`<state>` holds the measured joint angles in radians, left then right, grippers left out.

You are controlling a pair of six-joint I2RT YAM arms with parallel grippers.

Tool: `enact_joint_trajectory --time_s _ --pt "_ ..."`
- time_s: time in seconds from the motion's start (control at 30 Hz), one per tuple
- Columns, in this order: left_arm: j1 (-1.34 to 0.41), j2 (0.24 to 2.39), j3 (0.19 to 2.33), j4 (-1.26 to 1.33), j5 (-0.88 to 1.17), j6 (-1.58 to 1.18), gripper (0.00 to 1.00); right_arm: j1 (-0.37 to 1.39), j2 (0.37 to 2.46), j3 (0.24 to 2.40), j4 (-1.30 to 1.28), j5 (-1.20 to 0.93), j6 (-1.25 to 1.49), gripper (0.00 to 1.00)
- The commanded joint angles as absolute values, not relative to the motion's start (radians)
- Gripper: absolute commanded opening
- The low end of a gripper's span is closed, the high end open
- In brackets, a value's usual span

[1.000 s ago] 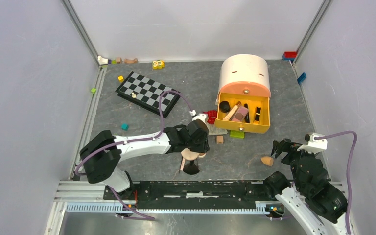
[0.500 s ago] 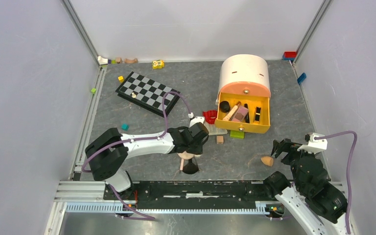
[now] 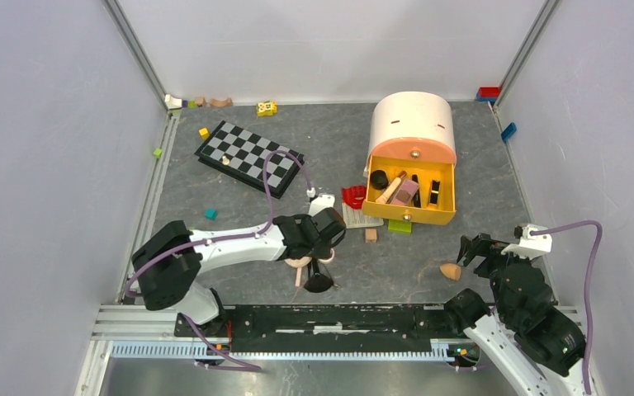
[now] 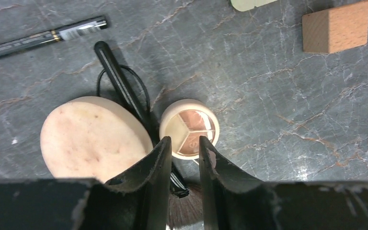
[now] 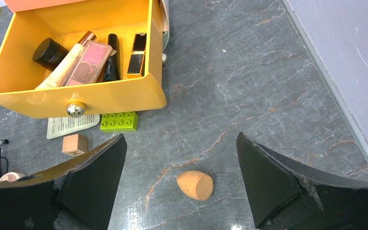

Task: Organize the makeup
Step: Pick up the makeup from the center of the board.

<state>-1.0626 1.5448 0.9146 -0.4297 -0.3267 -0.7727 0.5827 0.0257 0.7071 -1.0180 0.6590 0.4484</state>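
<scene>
My left gripper [image 4: 185, 143] [image 3: 315, 257] hovers low with its jaws a narrow gap apart. Just past its fingertips lies a round peach compact [image 4: 189, 127]. A peach oval puff [image 4: 94, 139] lies to its left. A black-handled brush [image 4: 122, 85] runs between them, and its ferrule sits next to the bristles between my fingertips. A black pencil [image 4: 43, 36] lies further off. My right gripper [image 5: 181, 158] [image 3: 472, 247] is wide open over the orange teardrop sponge [image 5: 195, 185] [image 3: 450, 271]. The yellow drawer [image 5: 76, 98] [image 3: 409, 218] holds a pink palette [image 5: 88, 60], a black jar and black-gold tubes.
A cream organizer [image 3: 413, 120] stands behind the drawer. A red curved piece [image 3: 353, 196], a white card [image 3: 361, 218], a wooden block [image 3: 370, 235] and a green brick [image 3: 399, 226] lie by the drawer front. A chessboard [image 3: 249, 157] is at the back left.
My left gripper has moved left and a little nearer. The puff, compact and brush under it have shifted left with it. The right arm has not moved.
</scene>
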Motion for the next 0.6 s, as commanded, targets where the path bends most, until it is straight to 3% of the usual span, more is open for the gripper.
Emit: enact_joint_trajectory --time_s 0.0,0.57 --pt "-1.061 1.488 0.898 -0.466 -0.421 -0.77 0.35 0.589 0.017 0.707 -1.004 0.68 0.458 0.92" --pt "-1.041 1.41 0.843 -0.525 -0.47 -0.814 0.4 0.589 0.019 0.707 -1.003 0.677 0.458 0.92"
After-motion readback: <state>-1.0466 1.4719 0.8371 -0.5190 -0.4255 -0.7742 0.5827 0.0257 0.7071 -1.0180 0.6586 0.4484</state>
